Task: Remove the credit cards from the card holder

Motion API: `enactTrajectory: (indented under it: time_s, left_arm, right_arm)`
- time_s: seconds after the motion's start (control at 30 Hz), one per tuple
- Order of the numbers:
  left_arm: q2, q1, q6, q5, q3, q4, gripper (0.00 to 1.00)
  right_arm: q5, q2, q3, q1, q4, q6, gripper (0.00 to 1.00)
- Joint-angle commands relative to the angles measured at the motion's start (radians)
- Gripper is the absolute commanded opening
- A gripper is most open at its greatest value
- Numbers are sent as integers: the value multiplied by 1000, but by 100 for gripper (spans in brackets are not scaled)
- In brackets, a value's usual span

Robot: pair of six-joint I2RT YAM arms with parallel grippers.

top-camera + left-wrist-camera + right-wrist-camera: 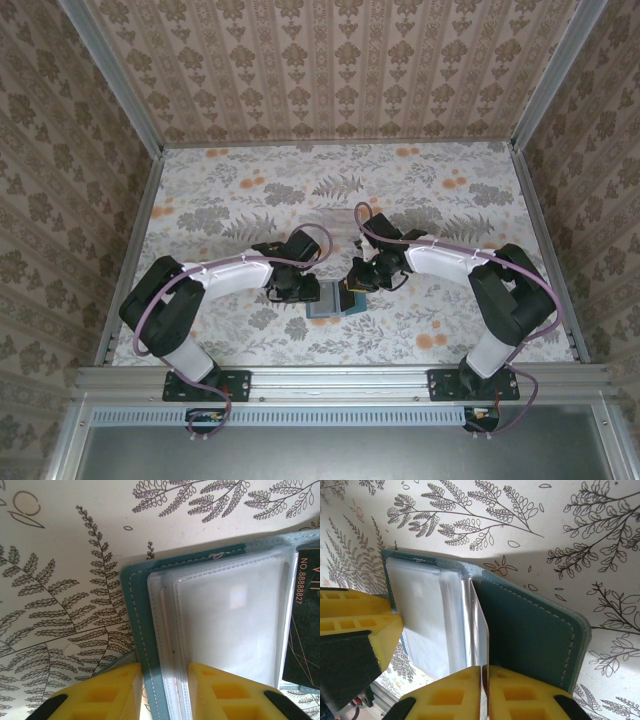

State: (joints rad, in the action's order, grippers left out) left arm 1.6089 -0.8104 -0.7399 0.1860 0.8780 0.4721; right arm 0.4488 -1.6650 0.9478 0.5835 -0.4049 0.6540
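Left claw (165,677) is part open at the left edge of the card holder (137,630). One yellow finger sits against the teal stitched cover and the other on the clear sleeves (225,615). Right claw (484,675) has its yellow fingers almost together, pinching a thin sheet (480,625) that stands upright and edge-on from the holder's fold. Whether that sheet is a card or a sleeve cannot be told.

From the right wrist, the teal cover lies flat toward 3 o'clock of the sheet, the stack of clear sleeves toward 9 o'clock, and the left claw's finger presses on those sleeves at the 9 o'clock edge.

From the left wrist, a dark credit card (305,630) with a pale printed number shows at 3 o'clock, just past the sleeves.

From above, the holder lies open toward 6 o'clock of the floral table (400,190), with the left claw at its 9 o'clock and the right claw at its 3 o'clock.
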Motion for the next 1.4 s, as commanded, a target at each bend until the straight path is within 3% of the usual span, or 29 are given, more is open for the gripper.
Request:
enactTrajectory:
  time_s: [0.0, 0.27, 0.47, 0.73, 0.9, 1.07, 1.37]
  left_arm:
    - [-32, 0, 2, -5, -4, 36, 31]
    - [-82, 7, 9, -14, 8, 43, 31]
    - [-128, 33, 19, -11, -17, 23, 32]
    - [-227, 79, 20, -40, -75, -7, 33]
    - [-280, 103, 14, -47, -109, -28, 35]
    - [-289, 110, 14, -44, -115, -27, 35]
    - [-282, 110, -10, -40, -132, -35, 35]
  right_arm:
    - [-18, 26, 9, 6, -40, 6, 10]
    - [-76, 92, 47, 5, -124, -32, 8]
    - [-143, 131, 128, -13, -244, -144, 8]
    - [-285, 50, 343, -27, -351, -533, 6]
    - [-323, 6, 431, -26, -389, -1007, 0]
    - [-379, -79, 523, -34, -432, -1327, 0]
    - [-381, -330, 871, -37, -671, -1569, 0]
